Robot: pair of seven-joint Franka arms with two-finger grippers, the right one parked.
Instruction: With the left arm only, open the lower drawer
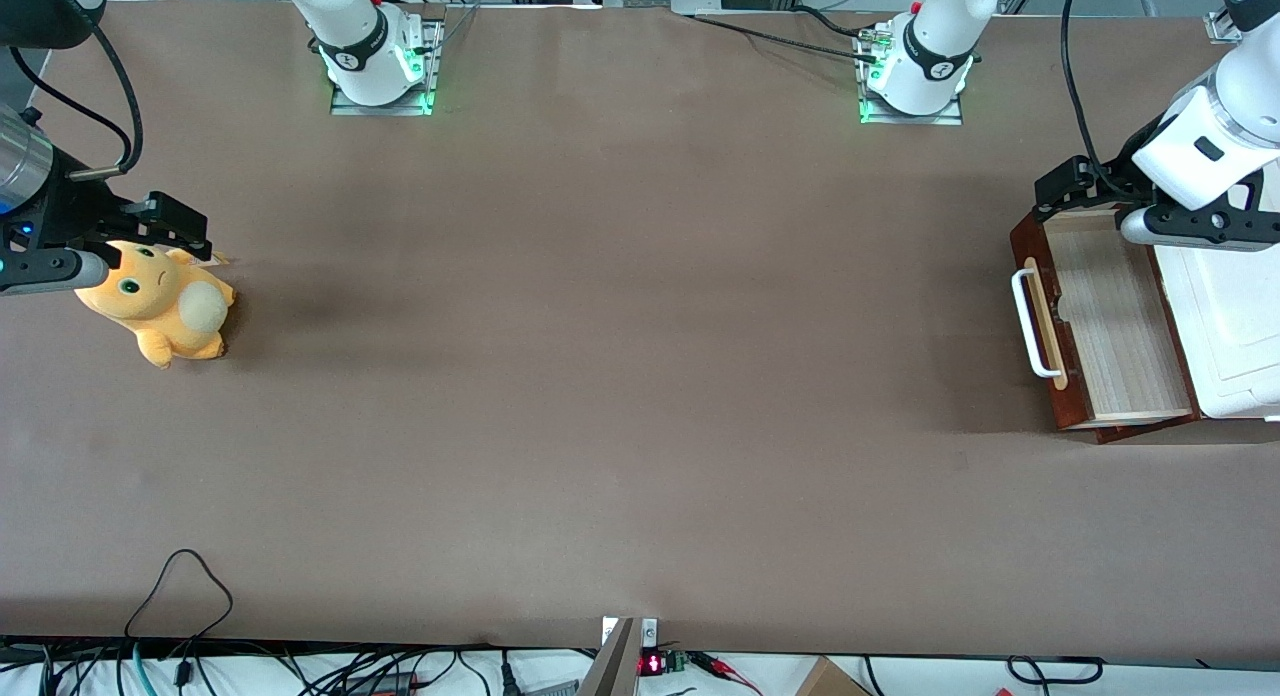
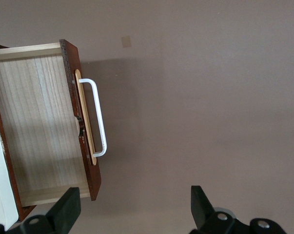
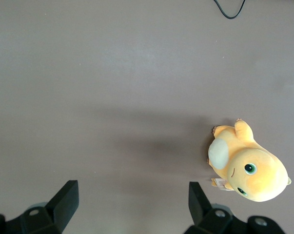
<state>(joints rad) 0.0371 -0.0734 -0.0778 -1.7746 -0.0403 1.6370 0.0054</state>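
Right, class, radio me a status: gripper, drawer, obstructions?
Gripper open, raised above the table, clear of the handle. Lower drawer pulled out, empty. Nothing obstructing.

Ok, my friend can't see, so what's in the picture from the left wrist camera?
The lower drawer is pulled open, showing empty pale wood inside and a white handle on its reddish-brown front. The open gripper hovers above the brown table.

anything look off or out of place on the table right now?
Nothing damaged or spilled. The lower drawer stands pulled out, pale inside bare, white handle intact. The left arm's pincer hangs open above the table in front of the drawer, holding nothing. Only stray item: an orange plush toy lying toward the parked arm's end.
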